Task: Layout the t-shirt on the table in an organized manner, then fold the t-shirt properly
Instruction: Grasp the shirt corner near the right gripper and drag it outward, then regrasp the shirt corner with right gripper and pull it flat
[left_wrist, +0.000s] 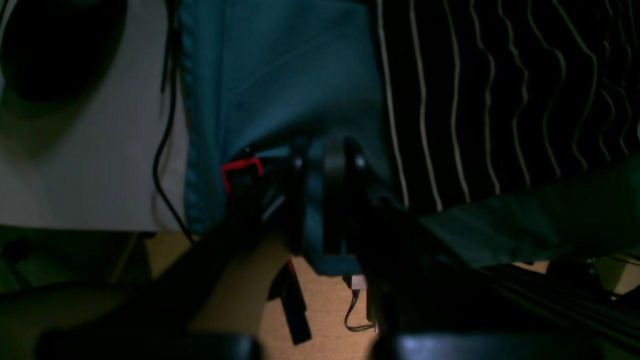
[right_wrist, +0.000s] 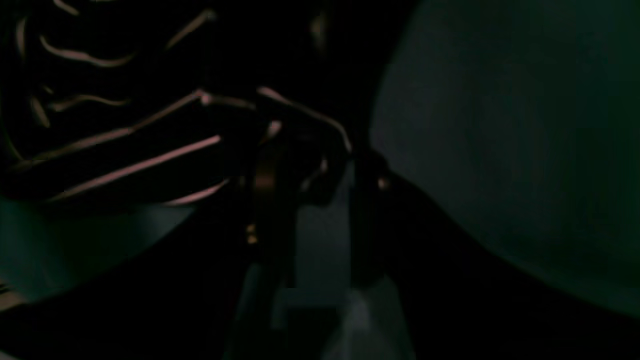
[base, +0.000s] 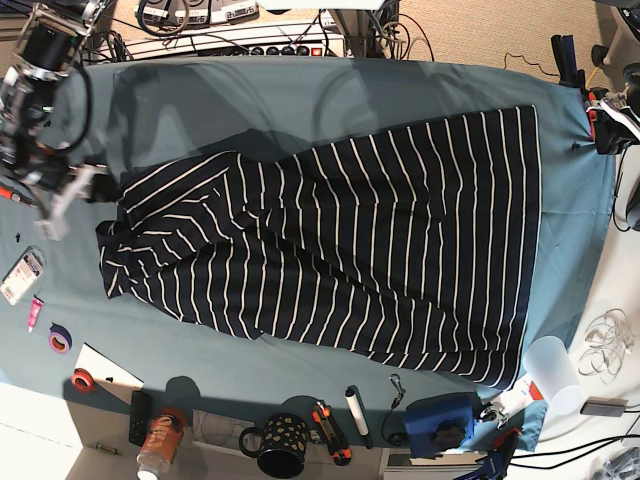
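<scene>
The t-shirt, dark with thin white stripes, lies spread across the teal table, with its hem at the right and its rumpled sleeves at the left. My right gripper is at the shirt's left edge. In the dark right wrist view its fingers are part open at a raised bunch of striped fabric. My left gripper is at the table's right edge, off the shirt. In the left wrist view the gripper has its fingers close together over teal cloth, with the shirt to its right.
The front edge holds a spotted mug, an orange can, a marker, a blue device and a white cup. Tape rolls lie front left. A power strip and cables lie behind the table.
</scene>
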